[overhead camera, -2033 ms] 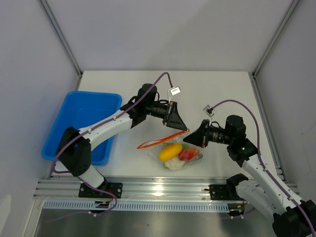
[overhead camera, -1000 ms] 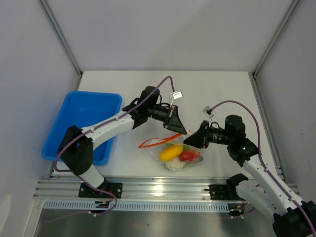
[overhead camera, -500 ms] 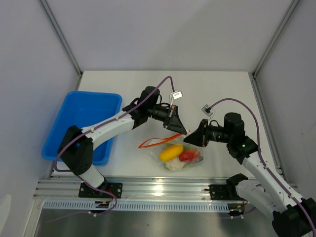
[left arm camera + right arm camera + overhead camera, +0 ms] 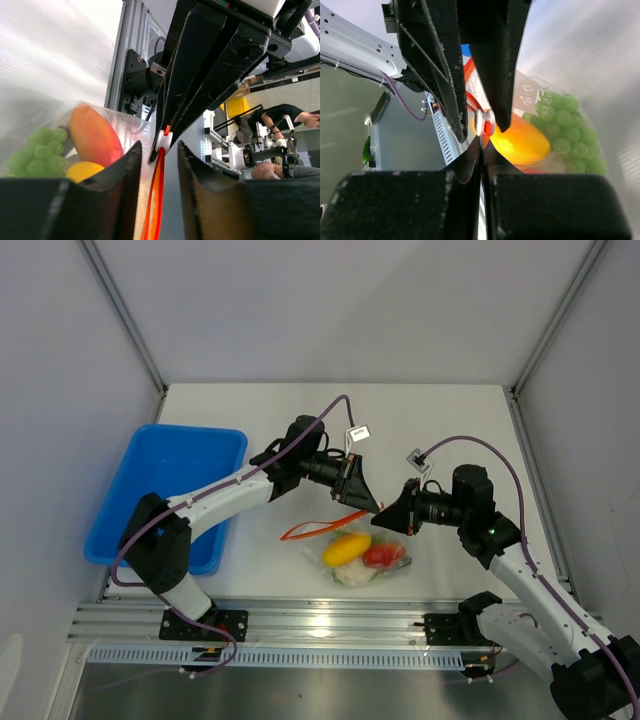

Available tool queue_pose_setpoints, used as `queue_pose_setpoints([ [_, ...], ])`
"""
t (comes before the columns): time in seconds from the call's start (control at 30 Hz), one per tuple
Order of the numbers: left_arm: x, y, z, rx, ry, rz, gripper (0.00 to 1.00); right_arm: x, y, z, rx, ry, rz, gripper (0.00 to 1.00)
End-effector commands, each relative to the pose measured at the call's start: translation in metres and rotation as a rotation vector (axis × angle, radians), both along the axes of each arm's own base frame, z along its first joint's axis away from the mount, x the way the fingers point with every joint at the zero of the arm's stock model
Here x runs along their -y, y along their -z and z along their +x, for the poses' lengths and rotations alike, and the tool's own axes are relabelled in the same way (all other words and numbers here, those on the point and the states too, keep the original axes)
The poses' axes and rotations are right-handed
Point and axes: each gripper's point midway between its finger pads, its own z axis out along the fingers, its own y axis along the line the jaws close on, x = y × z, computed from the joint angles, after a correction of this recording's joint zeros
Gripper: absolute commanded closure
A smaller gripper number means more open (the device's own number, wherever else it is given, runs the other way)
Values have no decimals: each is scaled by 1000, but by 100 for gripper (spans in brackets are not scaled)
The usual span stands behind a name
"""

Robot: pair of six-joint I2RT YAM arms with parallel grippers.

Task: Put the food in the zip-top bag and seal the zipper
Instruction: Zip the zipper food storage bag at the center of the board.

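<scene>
Meeting tip to tip over the zip-top bag point(image 4: 366, 562) near the table point(image 4: 450, 430) front edge, the right gripper point(image 4: 377, 521) pinched the zipper point(image 4: 318, 531); the left gripper point(image 4: 375, 507) hold I couldn't tell.

Under the left claw point(image 4: 372, 507), the bag point(image 4: 385, 562) is clear, crinkly, glossy plastic; the zipper point(image 4: 320, 530) is smooth orange plastic.

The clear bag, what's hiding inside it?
Inside the clear bag you can see a yellow fruit, a red piece, a white piece and a bunch of green grapes. Anything tucked underneath them is covered, so I can't tell.
</scene>
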Motion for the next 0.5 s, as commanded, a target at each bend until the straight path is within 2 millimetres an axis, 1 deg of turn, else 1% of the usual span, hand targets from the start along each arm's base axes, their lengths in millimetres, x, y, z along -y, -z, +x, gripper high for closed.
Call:
queue_pose_setpoints([
  [0.0, 3, -4, 0, 43, 8, -21, 61, -4, -18, 0, 61, -29, 34, 100],
  [0.03, 3, -5, 2, 46, 5, -22, 60, -4, -17, -1, 58, -33, 35, 100],
  [0.1, 4, -6, 3, 48, 5, -23, 59, -4, -18, -2, 58, -34, 38, 100],
  [0.23, 4, -5, 2, 47, 10, -24, 69, -4, -18, -3, 61, -33, 41, 100],
  [0.3, 4, -4, 2, 43, 9, -22, 71, -5, -18, -3, 59, -34, 42, 100],
  [0.33, 4, -3, 3, 40, 8, -18, 71, -5, -16, -3, 51, -38, 42, 100],
  [0.47, 5, -6, 2, 40, 10, -30, 70, -6, -15, -4, 48, -43, 44, 100],
])
